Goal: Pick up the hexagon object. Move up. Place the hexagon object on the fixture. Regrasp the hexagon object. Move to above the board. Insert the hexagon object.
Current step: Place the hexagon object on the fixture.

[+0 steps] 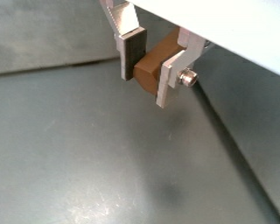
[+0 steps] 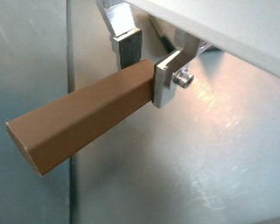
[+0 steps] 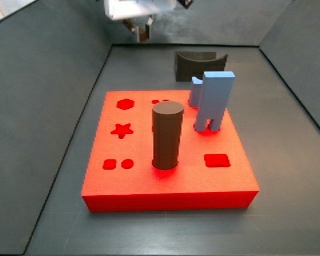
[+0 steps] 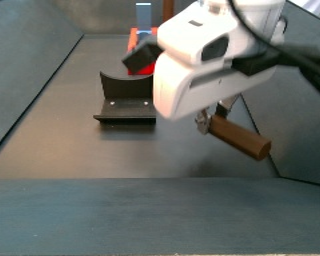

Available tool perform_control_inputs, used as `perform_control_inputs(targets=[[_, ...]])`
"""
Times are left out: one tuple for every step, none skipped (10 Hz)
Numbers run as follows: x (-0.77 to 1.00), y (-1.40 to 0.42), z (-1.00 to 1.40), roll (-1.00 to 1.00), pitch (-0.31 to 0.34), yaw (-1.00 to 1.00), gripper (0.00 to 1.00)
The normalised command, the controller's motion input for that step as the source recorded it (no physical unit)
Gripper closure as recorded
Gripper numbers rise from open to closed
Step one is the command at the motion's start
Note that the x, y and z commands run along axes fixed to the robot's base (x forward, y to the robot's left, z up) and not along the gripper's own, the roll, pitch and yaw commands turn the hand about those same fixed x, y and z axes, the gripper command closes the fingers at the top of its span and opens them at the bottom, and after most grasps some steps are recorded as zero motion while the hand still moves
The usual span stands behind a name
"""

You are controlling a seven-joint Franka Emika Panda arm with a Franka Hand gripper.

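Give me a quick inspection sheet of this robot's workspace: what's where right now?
Surface: dark grey floor, bare around the pieces.
Board: red slab lying flat, with shaped holes.
Fixture: standing beyond the board, nothing in its notch.
Rod: brown, held tilted, off the floor.
Clutter: round peg and blue block standing upright in the board.
Gripper: shut on the rod near one end; in the air near the fixture.
Cables: black leads on the arm.
Surroundings: grey walls on the sides.
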Motion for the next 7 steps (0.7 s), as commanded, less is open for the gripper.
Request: perform_control_inputs(targets=[[0.0,0.0,1.0,0.0,0.0,0.0,1.0],[-0.01,0.0,1.0,0.0,0.011,0.0,1.0],[-0.02,0.0,1.0,-0.01,0.024,0.0,1.0],[-0.02,0.0,1.0,-0.01,0.023,0.0,1.0],[-0.02,0.0,1.0,-0.01,0.024,0.0,1.0],[-0.02,0.0,1.0,-0.01,0.026,0.0,1.0],[-0.02,0.0,1.0,-0.01,0.031,0.01,1.0]])
